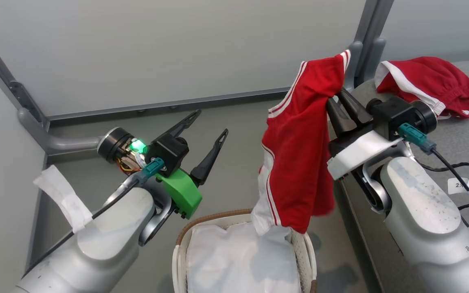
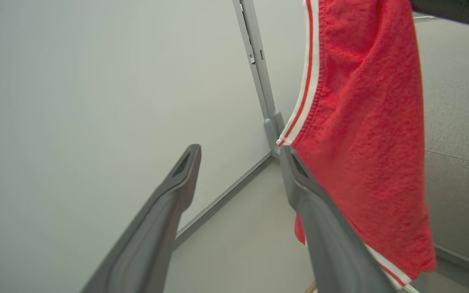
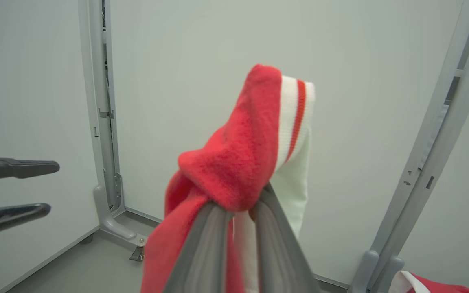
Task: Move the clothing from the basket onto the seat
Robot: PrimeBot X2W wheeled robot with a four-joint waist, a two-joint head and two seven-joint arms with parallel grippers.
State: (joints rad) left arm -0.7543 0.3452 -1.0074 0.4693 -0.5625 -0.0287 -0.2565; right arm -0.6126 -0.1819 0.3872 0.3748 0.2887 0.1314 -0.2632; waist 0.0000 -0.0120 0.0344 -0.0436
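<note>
The right arm is raised beside the front edge of the seat (image 1: 466, 130). The right gripper (image 1: 338, 101) is pinched narrow on the top fold of a red garment (image 1: 299, 154), which hangs down to the far rim of the basket (image 1: 181, 240). The left arm extends forward. The left gripper (image 1: 211, 123) is spread wide and empty, with one finger just beside the hanging cloth. A second garment (image 1: 434, 87) lies crumpled on the seat. Open floor separates the basket from the wall panels.

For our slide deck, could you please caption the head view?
A red garment hangs from the right fingers over the basket; a second garment lies on the seat; left fingers open.
</note>
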